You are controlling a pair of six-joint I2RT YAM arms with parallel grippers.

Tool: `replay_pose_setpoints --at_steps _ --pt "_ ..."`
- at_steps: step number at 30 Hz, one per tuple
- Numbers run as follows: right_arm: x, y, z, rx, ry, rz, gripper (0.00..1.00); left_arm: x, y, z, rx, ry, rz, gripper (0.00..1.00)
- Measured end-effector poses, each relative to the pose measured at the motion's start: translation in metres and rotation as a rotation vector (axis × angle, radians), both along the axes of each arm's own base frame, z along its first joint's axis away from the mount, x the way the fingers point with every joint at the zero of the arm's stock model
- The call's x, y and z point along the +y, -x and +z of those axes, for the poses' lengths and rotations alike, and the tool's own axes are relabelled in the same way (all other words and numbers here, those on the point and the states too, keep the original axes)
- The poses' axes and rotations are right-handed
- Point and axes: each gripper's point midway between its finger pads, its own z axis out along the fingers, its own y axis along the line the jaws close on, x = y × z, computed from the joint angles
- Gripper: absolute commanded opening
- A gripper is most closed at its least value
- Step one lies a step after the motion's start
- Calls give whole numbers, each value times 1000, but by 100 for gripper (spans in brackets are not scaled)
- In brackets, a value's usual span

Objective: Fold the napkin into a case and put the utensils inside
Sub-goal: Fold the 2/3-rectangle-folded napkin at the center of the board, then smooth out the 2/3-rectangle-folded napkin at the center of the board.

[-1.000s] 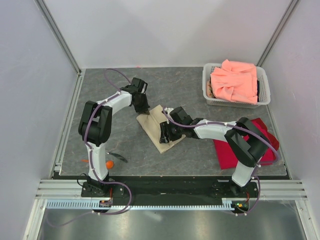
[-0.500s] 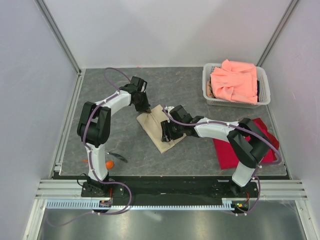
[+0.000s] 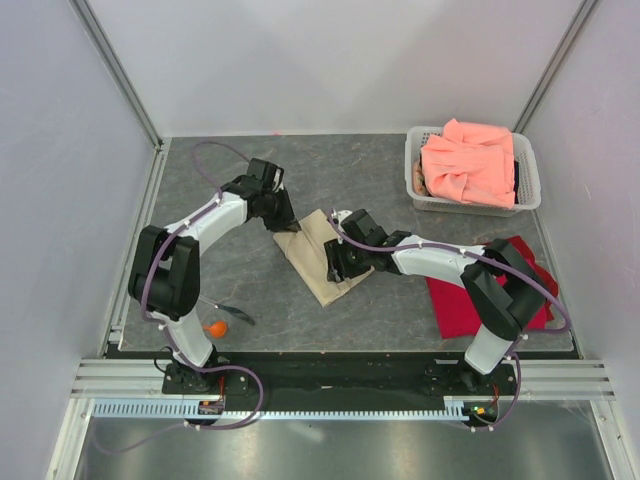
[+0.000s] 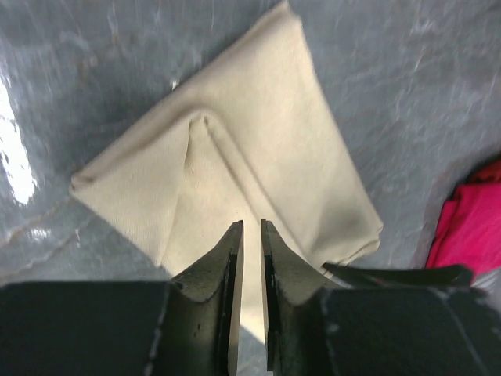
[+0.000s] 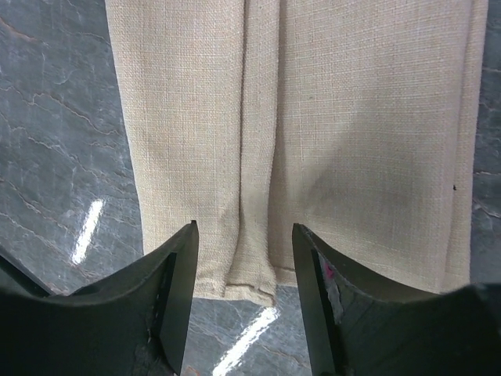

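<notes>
At the worktop's [image 3: 370, 175] middle lies the folded napkin [image 3: 316, 258]. The left gripper [image 4: 251, 229], narrowed to a slit, sits over its far end; the right gripper [image 5: 244, 235], about half open, over its near end.

A grey table [image 3: 380, 170] carries a folded napkin [image 3: 312, 262] at centre, a white basket [image 3: 412, 160] upper right, a red cloth [image 3: 455, 305] right, and a spoon [image 3: 217, 327] and dark utensil [image 3: 235, 315] lower left.

Napkin [image 3: 322, 255]: plain beige-tan with a fine woven texture and no print. Counter [image 3: 370, 170]: dark grey with pale marble-like veining. Basket [image 3: 413, 170] is white, the cloth in it [image 3: 470, 160] salmon-pink, the second cloth [image 3: 455, 305] bright red, the spoon [image 3: 217, 327] orange; left claw [image 4: 250, 227] and right claw [image 5: 244, 231] are black.
</notes>
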Motion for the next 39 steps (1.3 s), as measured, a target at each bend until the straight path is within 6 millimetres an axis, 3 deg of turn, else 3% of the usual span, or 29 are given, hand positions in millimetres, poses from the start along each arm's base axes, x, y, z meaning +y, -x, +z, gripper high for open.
replay_pose_setpoints --at_steps 6,13,16,19,22,31,39 --pt "-4 1 8 -13 7 -2 61 7 34 -19 68 -2 -16 11" --pt "4 3 19 -5 -31 7 59 16 26 -17 62 32 12 7" --pt "18 -4 31 -6 -72 18 50 29 11 -13 57 81 56 6" --pt "39 -12 45 0 -143 37 35 37 -5 -15 57 112 90 5" --pt "57 -17 51 21 -205 56 29 40 -11 -23 70 127 104 4" --pt "95 -20 31 143 -303 105 25 33 -9 -40 97 151 101 3" --pt "128 -43 26 155 -367 140 24 33 0 -68 156 154 106 2"
